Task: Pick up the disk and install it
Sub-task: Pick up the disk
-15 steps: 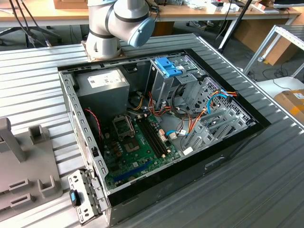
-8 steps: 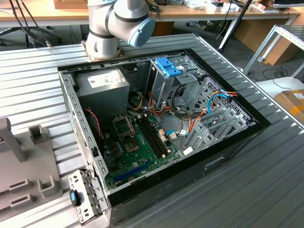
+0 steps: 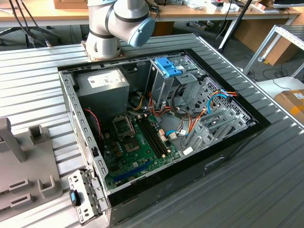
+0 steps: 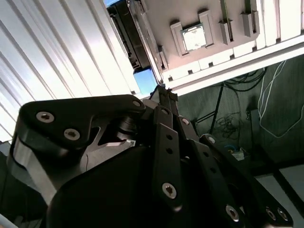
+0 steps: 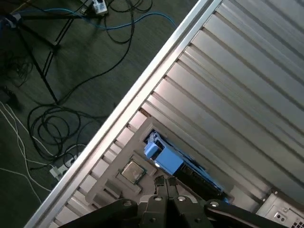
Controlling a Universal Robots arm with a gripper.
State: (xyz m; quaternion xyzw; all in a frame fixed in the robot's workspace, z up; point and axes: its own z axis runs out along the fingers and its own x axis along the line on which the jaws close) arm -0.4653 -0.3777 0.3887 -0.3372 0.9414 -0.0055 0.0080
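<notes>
Gripper [image 5: 166,183] state: both fingers are closed together, tip against tip, with nothing clamped between them. In the second wrist view the gripper [image 4: 164,91] shows the same converged linkage.

Disk location: the disk [image 5: 166,161] lies well below the fingertips [image 5: 160,181], seated in a grey holder [image 5: 107,183]. The holder rests on the ribbed metal table [image 5: 237,85], near the table's edge. The blue rail and tab of the disk are the parts nearest the fingertips, and the black body extends away from them along the holder's side. In the second wrist view the disk [image 4: 133,47] again sits well below the fingertips. The tips hang well above the blue rail and do not touch it.

Adjacent item: a processor chip [image 5: 133,172] occupies its own recess in the same holder, just beside the disk.

Below the table edge, loose cables [image 5: 47,128] lie on the floor.

Exterior view: the arm [image 3: 118,23] stands at the far side of an open computer case [image 3: 256,126] lying on the table. Inside the case, a ribbed blue clip [image 3: 167,66] tops a grey metal cage [image 3: 161,88].

Labels and writing: a grey box [image 3: 118,90] in the case carries a white label [image 3: 102,80], whose print is too small to read. Markings on the chip lid cannot be made out.
</notes>
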